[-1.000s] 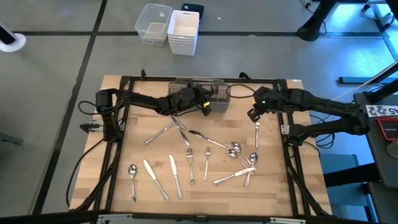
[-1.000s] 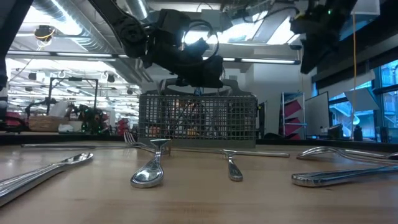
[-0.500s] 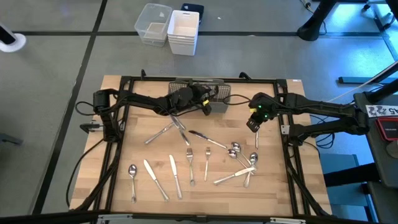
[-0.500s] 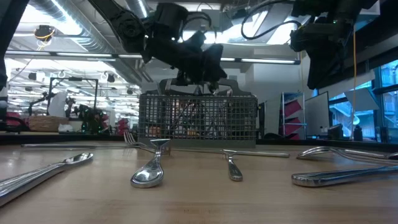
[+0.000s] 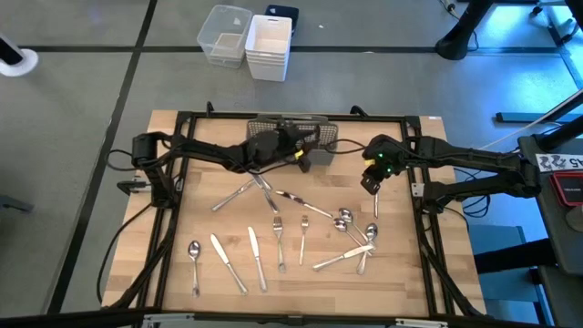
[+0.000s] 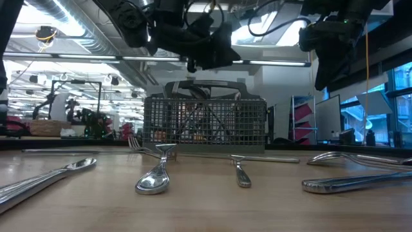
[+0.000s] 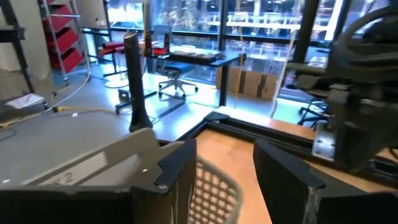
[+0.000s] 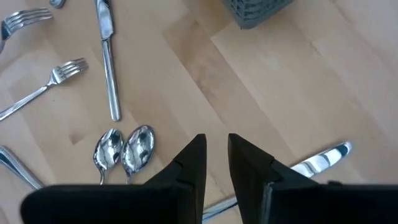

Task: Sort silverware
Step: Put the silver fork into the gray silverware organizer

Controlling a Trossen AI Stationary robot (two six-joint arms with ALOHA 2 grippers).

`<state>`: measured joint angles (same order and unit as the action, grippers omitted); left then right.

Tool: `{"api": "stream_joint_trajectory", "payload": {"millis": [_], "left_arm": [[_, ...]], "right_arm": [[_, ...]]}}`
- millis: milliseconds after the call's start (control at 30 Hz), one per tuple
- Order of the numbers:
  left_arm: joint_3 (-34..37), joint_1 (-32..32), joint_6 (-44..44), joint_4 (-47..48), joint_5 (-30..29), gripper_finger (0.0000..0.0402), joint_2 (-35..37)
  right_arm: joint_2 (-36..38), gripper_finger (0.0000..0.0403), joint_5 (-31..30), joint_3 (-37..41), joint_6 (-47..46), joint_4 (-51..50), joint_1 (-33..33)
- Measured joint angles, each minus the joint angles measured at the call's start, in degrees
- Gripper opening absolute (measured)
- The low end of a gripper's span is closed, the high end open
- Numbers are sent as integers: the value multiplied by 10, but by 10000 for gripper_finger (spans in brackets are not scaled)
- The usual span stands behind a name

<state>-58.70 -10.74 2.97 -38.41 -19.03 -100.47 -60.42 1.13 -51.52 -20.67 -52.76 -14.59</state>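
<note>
Silverware — scattered flat, long axes mixed

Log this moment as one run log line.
left end effector: open, empty, above caddy | right end effector: narrow gap, empty, over table | loose silverware: on table

A wooden table carries scattered silverware: spoons, forks and knives. A mesh caddy stands at its far edge.
</note>
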Motion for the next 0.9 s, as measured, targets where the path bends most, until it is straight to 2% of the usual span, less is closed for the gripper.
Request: {"api": "stream_joint_trajectory", "payload": {"millis": [133,367,667,767,900], "left_arm": [[0,26,6,9,22,153,8],[0,80,76,87,130,153,36],[0,154,141,222,156,153,38],[0,176,198,262,156,153,38],[0,209,328,327,165,153,38]], "right_arm": [[0,69,15,0,4,4,0],[0,69,78,0,52,17,12],[0,69,116,0,75,55,119],[-4,69,116,0,75,67,163],[-12,69,105,0,72,89,210]]}}
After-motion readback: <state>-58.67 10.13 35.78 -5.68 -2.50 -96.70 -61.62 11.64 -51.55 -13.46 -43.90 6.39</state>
